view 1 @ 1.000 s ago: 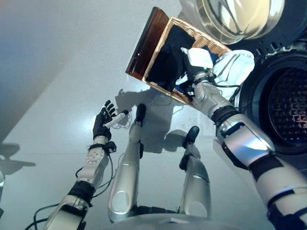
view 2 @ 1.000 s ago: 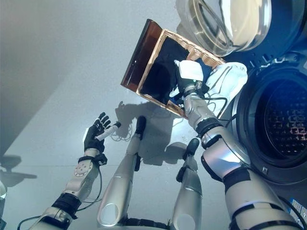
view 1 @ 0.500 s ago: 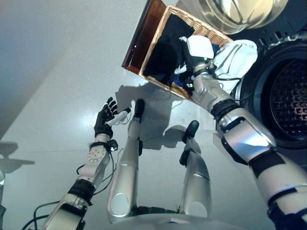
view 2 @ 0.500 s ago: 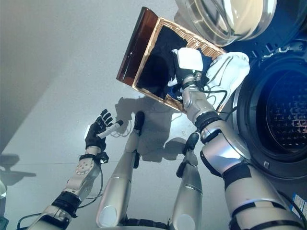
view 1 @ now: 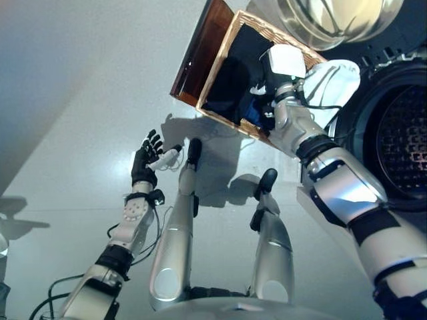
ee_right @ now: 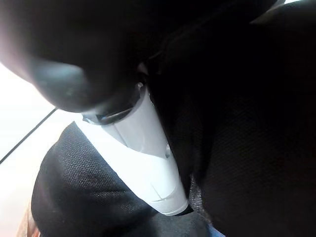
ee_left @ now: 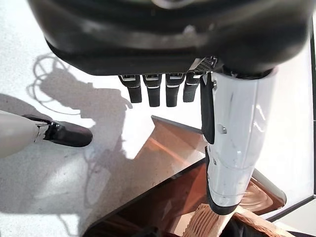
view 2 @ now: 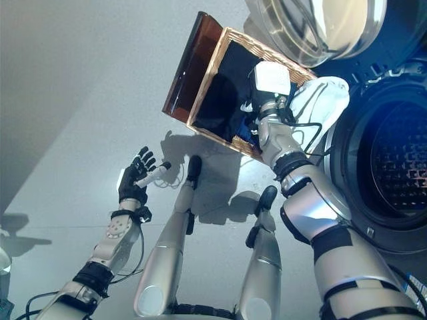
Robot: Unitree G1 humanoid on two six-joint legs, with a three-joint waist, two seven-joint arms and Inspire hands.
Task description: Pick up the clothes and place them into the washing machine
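A wicker basket (view 1: 215,61) with a brown side stands on the floor beside the washing machine. Black clothes (view 1: 233,80) fill it, with a bit of blue cloth (view 1: 252,110) at its near rim. A white garment (view 1: 333,79) lies over the basket's edge toward the machine. My right hand (view 1: 283,63) reaches down into the black clothes (ee_right: 237,123); its white-covered thumb (ee_right: 143,158) lies against the cloth and its fingers are buried. My left hand (view 1: 145,160) hovers over the floor with straight fingers (ee_left: 153,91), holding nothing. The basket's brown side (ee_left: 168,197) shows past it.
The washing machine's dark drum (view 1: 407,140) gapes at the right, its round glass door (view 1: 333,20) swung out above the basket. Grey floor (view 1: 80,100) spreads to the left of the basket.
My right hand has risen slightly and is closing on the basket's black clothes. The view has shifted slightly. The left hand has hardly moved.
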